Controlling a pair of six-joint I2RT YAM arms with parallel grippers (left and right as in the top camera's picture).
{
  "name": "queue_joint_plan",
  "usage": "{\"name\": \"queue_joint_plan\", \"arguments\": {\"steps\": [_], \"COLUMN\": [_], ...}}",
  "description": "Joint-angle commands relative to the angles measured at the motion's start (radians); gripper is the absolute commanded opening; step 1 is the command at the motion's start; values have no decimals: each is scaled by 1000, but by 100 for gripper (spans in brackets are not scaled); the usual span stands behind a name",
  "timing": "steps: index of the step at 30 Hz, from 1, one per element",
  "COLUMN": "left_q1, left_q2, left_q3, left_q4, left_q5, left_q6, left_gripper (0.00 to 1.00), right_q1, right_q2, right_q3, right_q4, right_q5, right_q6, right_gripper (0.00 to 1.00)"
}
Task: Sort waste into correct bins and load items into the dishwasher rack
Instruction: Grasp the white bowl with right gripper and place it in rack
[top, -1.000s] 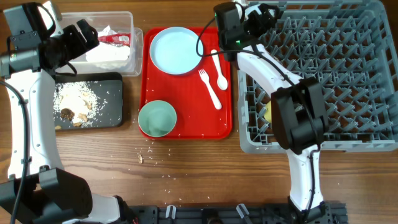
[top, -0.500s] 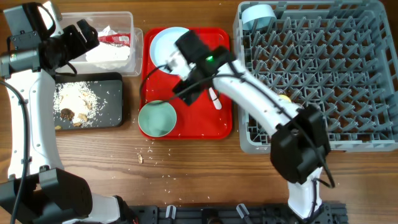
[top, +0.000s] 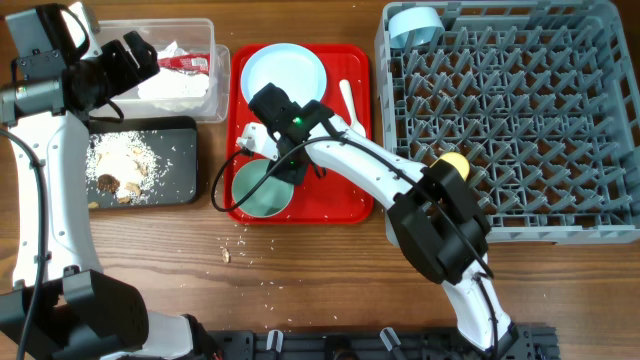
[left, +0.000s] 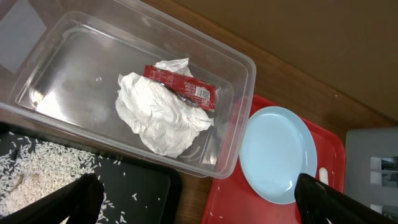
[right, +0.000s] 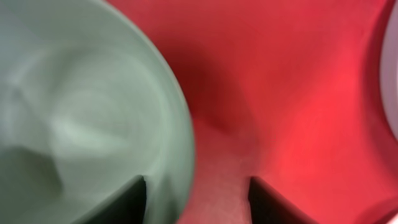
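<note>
Reaching for the remaining bowl (top: 258, 192) on the red tray (top: 345, 200).
With the first bowl (top: 414, 22) now in the far-left corner of the rack (top: 520, 130), the right gripper (right: 196, 200) is being lowered, jaws apart, astride the rim.

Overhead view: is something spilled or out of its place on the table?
Yes. Rice grains and a brown scrap lie loose on the bare table, by the front edge of the red tray, outside the black tray that holds the rest.
</note>
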Motion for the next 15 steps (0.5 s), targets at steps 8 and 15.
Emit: {"name": "queue_joint_plan", "arguments": {"steps": [8,15], "left_q1": [5,5], "left_q2": [-4,-4], "left_q3": [10,10], "left_q4": [2,2], "left_q5": [-10,-10], "left_q6": [-5,-5], "left_gripper": [100,100], "right_q1": [-70,-306], "right_q2": [-121,-329], "right_q3": [63,61], "right_q4": [10,-31], "right_q5": [227,681], "right_q6": [225,643], "right_gripper": [4,4]}}
